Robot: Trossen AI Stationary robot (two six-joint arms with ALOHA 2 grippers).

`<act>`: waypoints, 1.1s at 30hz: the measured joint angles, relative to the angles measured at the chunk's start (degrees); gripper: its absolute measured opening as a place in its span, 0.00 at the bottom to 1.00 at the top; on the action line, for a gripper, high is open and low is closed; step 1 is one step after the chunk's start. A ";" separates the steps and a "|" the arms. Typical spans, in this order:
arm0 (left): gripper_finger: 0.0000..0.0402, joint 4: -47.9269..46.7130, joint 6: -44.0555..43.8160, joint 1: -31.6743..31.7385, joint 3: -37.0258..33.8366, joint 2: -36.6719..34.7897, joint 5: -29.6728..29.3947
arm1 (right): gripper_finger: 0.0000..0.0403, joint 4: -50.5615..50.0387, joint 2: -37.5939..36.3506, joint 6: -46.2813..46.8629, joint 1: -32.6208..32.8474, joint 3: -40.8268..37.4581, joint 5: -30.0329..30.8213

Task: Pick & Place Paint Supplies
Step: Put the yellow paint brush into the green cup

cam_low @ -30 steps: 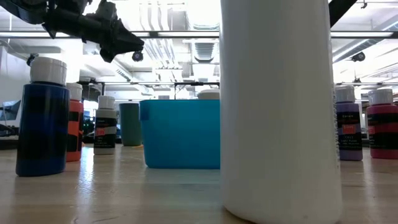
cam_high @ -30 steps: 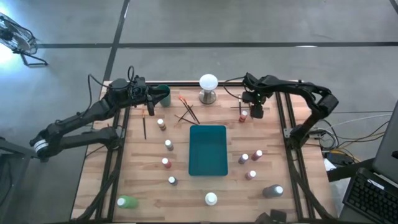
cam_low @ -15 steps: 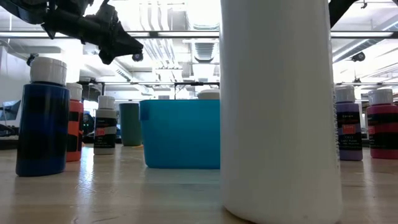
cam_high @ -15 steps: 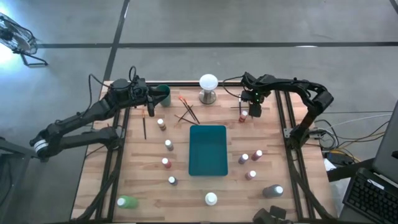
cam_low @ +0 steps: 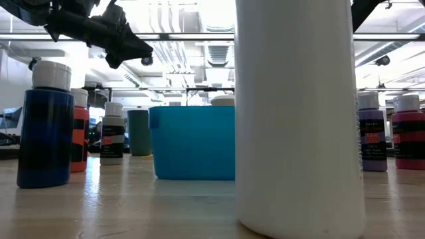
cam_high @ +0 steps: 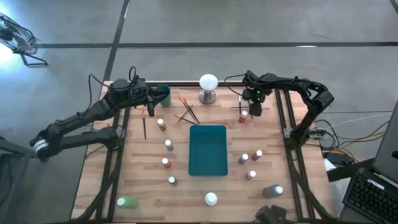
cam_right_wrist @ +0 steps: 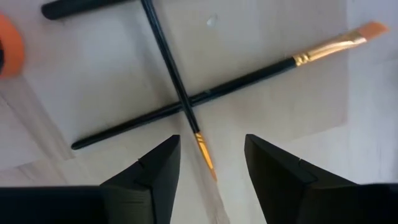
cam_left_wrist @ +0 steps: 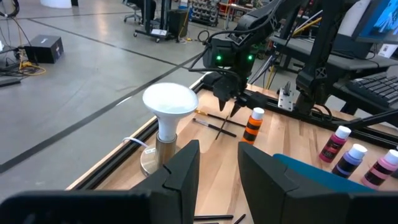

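Note:
My right gripper (cam_high: 254, 112) points straight down at the table's far right, open. Its fingers hover over two crossed black-handled brushes (cam_right_wrist: 186, 102) lying flat on the wood and do not touch them. An orange bottle (cam_high: 242, 116) stands just beside them. My left gripper (cam_high: 151, 99) is held level near the far left, beside a teal cup (cam_high: 163, 94), open with nothing between its fingers (cam_left_wrist: 183, 171). More white-capped bottles (cam_high: 169, 145) stand upright around the teal tray (cam_high: 208, 167). More brushes (cam_high: 186, 113) lie near the middle of the far side.
A white ball on a metal base (cam_high: 208, 84) stands at the far middle. A green bottle (cam_high: 126, 201), a white one (cam_high: 211, 199) and a grey one (cam_high: 273, 191) stand along the near edge. The white one fills much of the low view (cam_low: 295, 113).
My right gripper has edged a little toward the table's left and down, closer over the crossed brushes, staying open.

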 joint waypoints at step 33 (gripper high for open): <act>0.29 -0.15 0.09 0.00 0.00 0.00 0.00 | 0.24 3.08 -0.07 -0.41 -0.42 -2.95 -0.55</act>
